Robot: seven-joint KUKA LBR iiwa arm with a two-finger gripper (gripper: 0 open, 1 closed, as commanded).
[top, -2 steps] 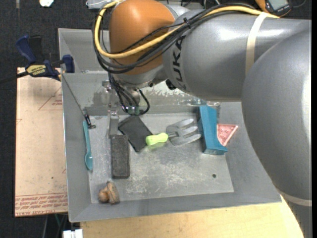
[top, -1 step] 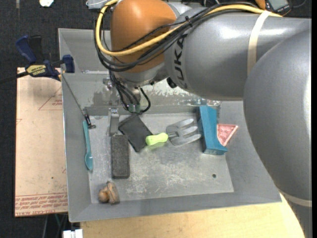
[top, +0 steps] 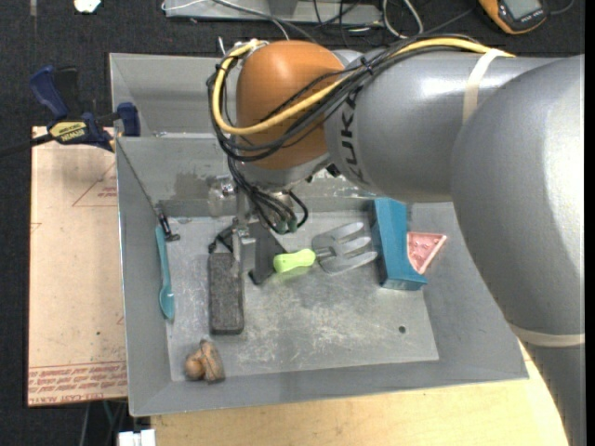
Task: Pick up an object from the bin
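My gripper [top: 253,264] hangs low in the middle left of the bin, open, with nothing between its fingers. Its tips stand just above the upper end of a dark grey oblong block [top: 226,293] that lies lengthwise on the floor. Right beside the tips on the right lies a tool with a lime green handle [top: 295,263] and a grey translucent head [top: 342,247]. The green handle's end nearly touches the right finger.
A blue box [top: 394,243] stands to the right with a pink triangular thing [top: 425,250] against it. A thin blue toothbrush-like stick [top: 165,272] lies along the left wall. A small brown lump [top: 204,363] sits at the front left corner.
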